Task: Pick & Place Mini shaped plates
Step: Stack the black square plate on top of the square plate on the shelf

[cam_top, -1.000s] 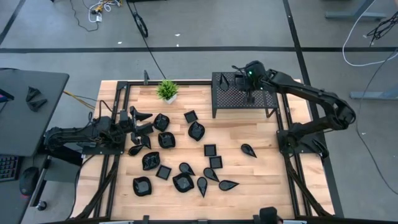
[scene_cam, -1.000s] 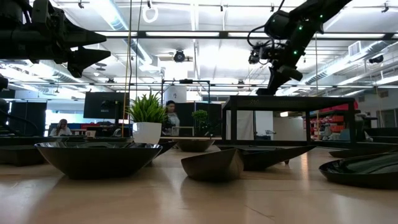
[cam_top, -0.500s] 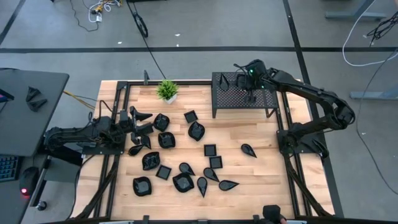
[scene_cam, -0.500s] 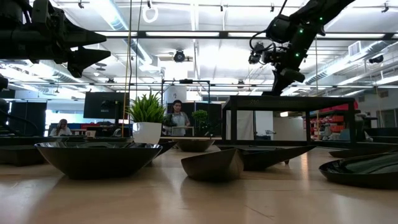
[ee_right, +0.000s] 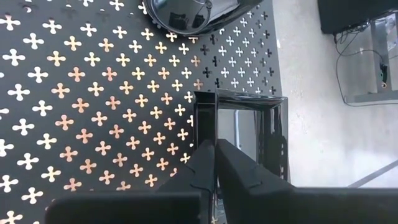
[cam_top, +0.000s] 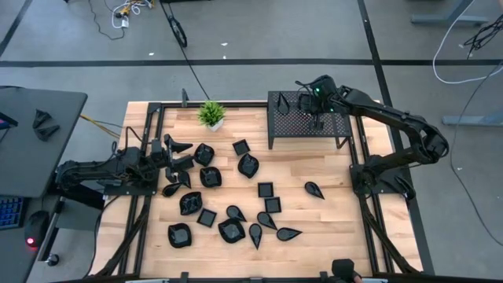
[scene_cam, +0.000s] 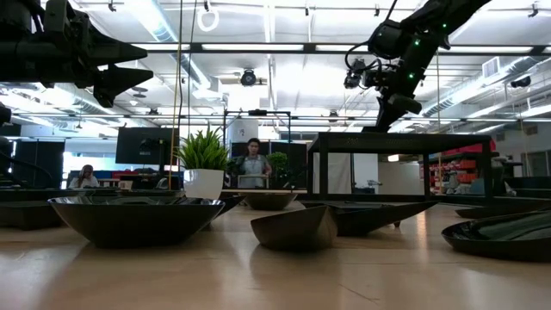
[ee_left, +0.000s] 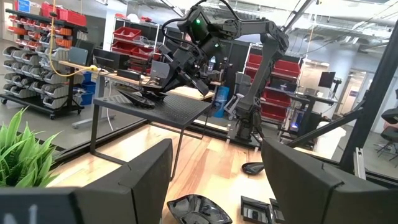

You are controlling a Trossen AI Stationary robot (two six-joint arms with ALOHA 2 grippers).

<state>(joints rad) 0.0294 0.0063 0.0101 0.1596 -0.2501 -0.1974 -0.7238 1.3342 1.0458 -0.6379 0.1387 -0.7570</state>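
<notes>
Black perforated metal, the rack (cam_top: 308,119) at the table's far right, lay directly beneath the right gripper (ee_right: 216,163), whose fingers were pressed together on the thin upright rim of a glossy square plate (ee_right: 239,130), holding it just above or against the rack's cross-punched top; whether the plate already rested there could not be told. A second plate, a rounded dish (ee_right: 186,12), sat on the rack farther off. Across the last second the right arm had made only a small adjustment over the rack and then settled, and its grip had not changed, which suggested the placing stage had been reached and the release was what remained. The left gripper (cam_top: 179,154) hung motionless above the left side of the wooden table (cam_top: 330,228), its fingers spread wide and holding nothing, near the cluster of plates there. Most of the mini shaped plates (cam_top: 236,196) lay scattered over the table's middle and left, with a small potted plant (cam_top: 211,115) at the far edge, so the job looked to be in its early part.
</notes>
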